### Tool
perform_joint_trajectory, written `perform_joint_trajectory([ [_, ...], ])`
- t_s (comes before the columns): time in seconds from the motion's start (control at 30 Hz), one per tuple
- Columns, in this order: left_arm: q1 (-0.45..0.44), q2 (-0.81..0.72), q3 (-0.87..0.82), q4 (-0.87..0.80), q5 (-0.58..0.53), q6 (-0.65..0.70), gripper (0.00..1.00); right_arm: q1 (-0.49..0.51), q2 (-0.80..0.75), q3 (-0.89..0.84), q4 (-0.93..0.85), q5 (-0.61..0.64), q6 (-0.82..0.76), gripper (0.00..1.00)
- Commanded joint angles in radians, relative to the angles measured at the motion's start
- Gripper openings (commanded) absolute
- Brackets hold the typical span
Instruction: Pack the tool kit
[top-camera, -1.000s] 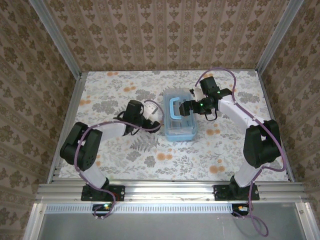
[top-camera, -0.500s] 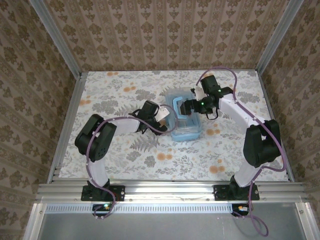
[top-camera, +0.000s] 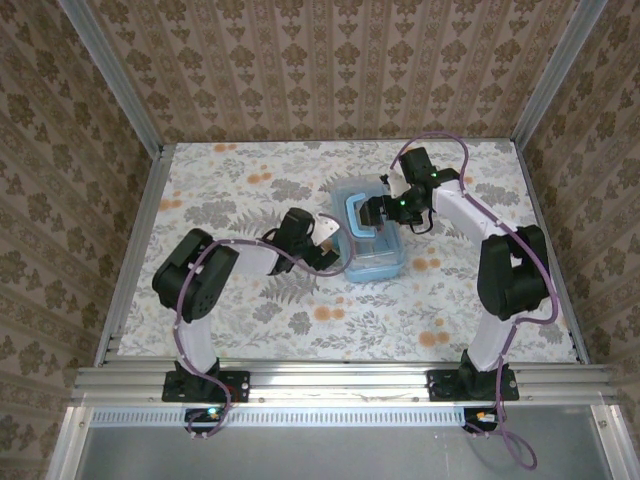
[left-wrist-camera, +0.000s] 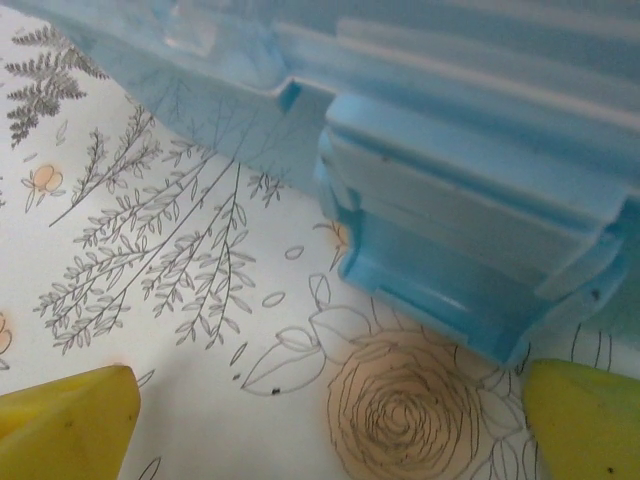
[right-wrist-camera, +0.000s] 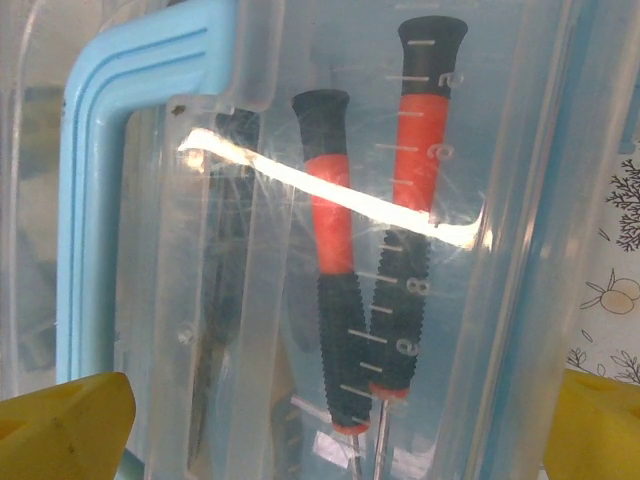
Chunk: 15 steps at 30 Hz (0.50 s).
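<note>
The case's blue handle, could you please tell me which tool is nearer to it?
Right. The right tool hangs over the lid beside the handle; the left tool sits at the left side of the case.

The left gripper (top-camera: 326, 242) is closing toward 3 o'clock on the case (top-camera: 374, 258) — the case is sliding that way, twisting slightly — and the right arm's elbow (top-camera: 512, 275) is drawing in toward 9 o'clock.

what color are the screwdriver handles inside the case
Red and black; the two screwdriver handles show best through the clear case in the right wrist view.
</note>
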<state>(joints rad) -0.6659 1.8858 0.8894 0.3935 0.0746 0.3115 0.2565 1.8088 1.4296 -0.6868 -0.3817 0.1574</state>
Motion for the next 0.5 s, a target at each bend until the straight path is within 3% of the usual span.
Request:
perform_joint_trajectory([
  [0.0,-0.023,0.04,-0.028,0.201,0.08,-0.043,1.0,0.023,0.033,0.033,0.029,-0.149,0.007,1.0],
  [0.27,-0.035,0.102,-0.05,0.374,0.037,-0.097,1.0,0.024,0.053,0.039,0.029,-0.158,0.008,1.0],
  [0.47,-0.058,0.093,-0.038,0.346,-0.12,-0.116,1.0,0.025,0.054,0.043,0.023,-0.155,0.006,1.0],
])
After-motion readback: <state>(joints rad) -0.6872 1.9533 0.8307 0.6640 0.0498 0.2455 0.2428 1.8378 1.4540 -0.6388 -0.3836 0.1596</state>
